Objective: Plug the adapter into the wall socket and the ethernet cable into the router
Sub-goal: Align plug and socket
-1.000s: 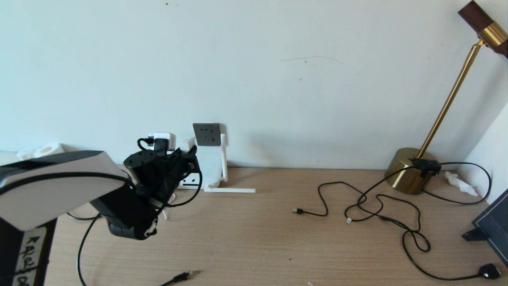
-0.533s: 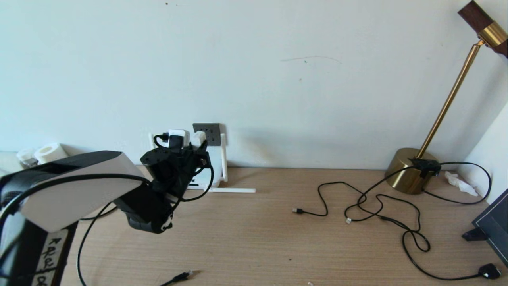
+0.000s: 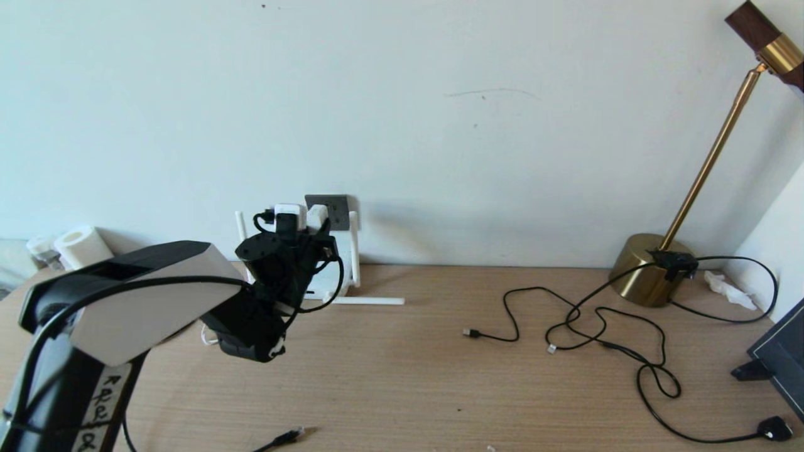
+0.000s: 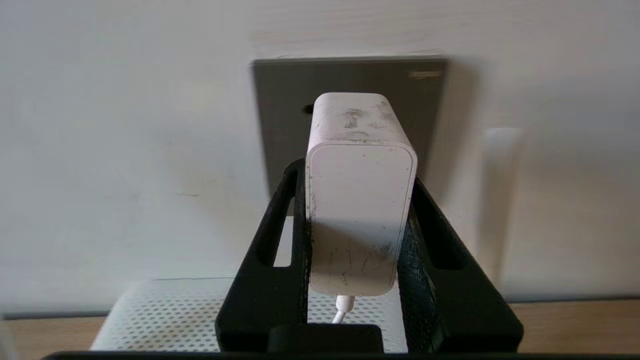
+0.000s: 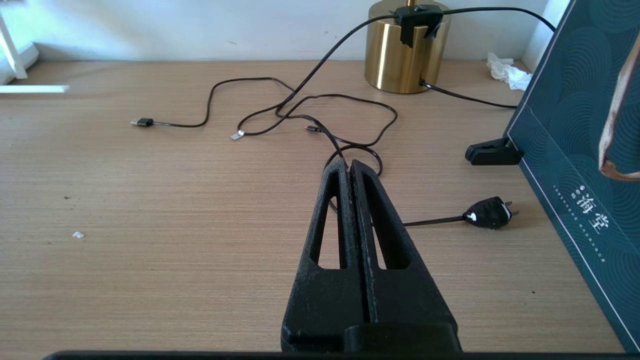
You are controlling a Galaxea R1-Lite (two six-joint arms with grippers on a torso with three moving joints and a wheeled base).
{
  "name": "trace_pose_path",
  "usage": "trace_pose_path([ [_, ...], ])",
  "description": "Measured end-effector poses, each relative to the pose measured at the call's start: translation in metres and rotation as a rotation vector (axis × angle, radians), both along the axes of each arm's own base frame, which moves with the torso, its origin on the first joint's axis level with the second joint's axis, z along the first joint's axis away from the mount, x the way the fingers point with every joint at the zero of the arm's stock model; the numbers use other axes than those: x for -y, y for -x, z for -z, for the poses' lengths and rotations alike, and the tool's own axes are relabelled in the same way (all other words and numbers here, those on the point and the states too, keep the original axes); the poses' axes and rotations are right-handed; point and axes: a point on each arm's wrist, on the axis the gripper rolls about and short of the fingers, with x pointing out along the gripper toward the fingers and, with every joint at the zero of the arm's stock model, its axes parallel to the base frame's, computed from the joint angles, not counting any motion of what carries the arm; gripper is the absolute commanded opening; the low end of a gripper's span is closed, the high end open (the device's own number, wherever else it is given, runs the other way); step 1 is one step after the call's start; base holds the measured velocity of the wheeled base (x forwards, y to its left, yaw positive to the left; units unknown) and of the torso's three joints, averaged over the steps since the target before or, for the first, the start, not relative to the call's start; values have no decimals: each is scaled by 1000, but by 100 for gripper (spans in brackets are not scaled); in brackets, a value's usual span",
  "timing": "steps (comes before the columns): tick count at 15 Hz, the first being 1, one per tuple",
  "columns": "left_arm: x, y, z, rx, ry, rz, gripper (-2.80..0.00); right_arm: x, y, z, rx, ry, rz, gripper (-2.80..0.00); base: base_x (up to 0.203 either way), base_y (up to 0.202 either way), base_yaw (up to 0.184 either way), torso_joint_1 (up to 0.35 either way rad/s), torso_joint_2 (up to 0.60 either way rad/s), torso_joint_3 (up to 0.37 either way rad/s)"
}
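My left gripper (image 3: 316,226) is shut on the white adapter (image 3: 318,214), holding it up against the wall. In the left wrist view the adapter (image 4: 360,200) sits between the black fingers (image 4: 280,240), its front end close to the dark grey wall socket (image 4: 345,95); I cannot tell if the pins are in. Its thin white cord (image 4: 342,307) hangs from the rear. The white router (image 3: 336,260) stands below the wall socket (image 3: 336,210). The ethernet cable (image 3: 286,435) lies at the table's near edge. My right gripper (image 5: 348,165) hovers shut and empty over the table.
A brass lamp base (image 3: 644,270) stands at the back right, with thin black cables (image 3: 597,326) looping across the table. A black mains plug (image 5: 490,212) lies near a dark teal box (image 5: 575,125) and a black clip (image 5: 492,152). Paper rolls (image 3: 75,245) sit at far left.
My left arm has moved right and towards the wall, carrying the adapter from left of the wall socket to right in front of it. The right gripper has not changed.
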Motion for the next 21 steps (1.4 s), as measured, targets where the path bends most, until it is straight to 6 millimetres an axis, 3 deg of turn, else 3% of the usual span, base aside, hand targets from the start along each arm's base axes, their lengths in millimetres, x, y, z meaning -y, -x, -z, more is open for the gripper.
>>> trace_pose_path([
  [21, 0, -1, 6, -19, 37, -92, -280, 0, 0, 0, 0, 0, 0, -280, 0, 0, 0, 0, 0, 0],
])
